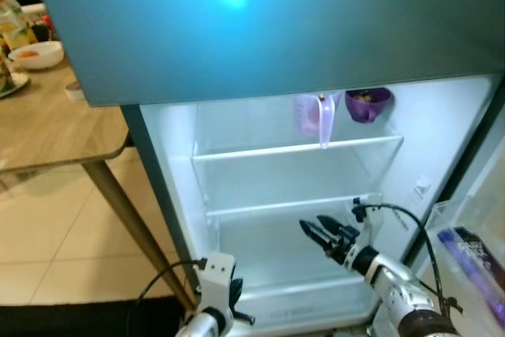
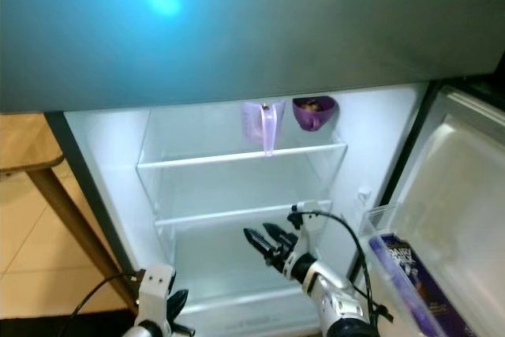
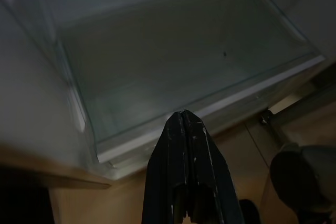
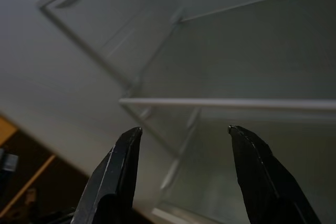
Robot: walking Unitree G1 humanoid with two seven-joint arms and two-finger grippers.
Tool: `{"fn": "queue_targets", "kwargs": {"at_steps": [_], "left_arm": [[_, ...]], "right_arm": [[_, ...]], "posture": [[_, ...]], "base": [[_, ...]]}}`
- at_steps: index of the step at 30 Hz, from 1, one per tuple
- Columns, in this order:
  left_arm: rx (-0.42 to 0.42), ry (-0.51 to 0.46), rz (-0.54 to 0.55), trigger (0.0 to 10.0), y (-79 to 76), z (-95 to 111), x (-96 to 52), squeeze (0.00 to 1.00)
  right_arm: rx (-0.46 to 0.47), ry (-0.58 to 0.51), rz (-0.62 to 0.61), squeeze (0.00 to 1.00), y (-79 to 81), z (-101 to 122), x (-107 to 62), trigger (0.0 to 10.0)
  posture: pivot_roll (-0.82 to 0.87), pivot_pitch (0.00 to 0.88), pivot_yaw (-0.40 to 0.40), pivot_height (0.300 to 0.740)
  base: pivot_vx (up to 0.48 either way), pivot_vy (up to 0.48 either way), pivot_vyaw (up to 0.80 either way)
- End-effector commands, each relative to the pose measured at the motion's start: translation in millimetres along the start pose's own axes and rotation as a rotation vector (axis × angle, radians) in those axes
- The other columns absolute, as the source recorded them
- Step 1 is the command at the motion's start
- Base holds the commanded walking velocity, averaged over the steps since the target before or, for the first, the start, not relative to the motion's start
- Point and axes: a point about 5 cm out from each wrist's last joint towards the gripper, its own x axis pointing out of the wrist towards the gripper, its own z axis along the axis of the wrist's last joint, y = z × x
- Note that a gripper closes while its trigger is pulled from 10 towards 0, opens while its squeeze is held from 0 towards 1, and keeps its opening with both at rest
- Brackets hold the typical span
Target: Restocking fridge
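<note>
- Head views: the fridge (image 1: 173,163) stands open, a clear jug (image 1: 316,116) and a purple cup (image 1: 368,103) on its top shelf (image 1: 296,149). The right gripper (image 1: 319,232), fingers spread and empty, reaches toward the lower shelf (image 2: 229,215). A wooden worktop (image 1: 55,128) stands at left.
- Left wrist view: the left gripper (image 3: 185,116), fingers clenched on nothing, hangs before the bottom drawer (image 3: 210,106).
- Right wrist view: parted fingers (image 4: 118,169) frame bare glass shelves.

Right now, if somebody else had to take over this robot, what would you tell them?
Right gripper: open, empty, reaching into the open fridge above the bottom drawer.
Left gripper: shut, empty, low before the drawer.
Top shelf holds a clear jug and a purple cup; a purple packet sits in the door bin.
Lower shelves bare; neither gripper holds anything to load.
</note>
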Motion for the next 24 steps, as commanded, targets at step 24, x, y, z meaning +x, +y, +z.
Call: {"fn": "queue_targets", "kwargs": {"at_steps": [24], "left_arm": [[-0.067, 0.249, 0.117, 10.0, 17.7, -52, -29.9, 0.00]], "right_arm": [[0.068, 0.250, -0.207, 0.00, -15.7, -69, -42.0, 10.0]], "posture": [[-0.08, 0.000, 0.021, 0.658]], "base": [[0.000, 0.000, 0.00]]}}
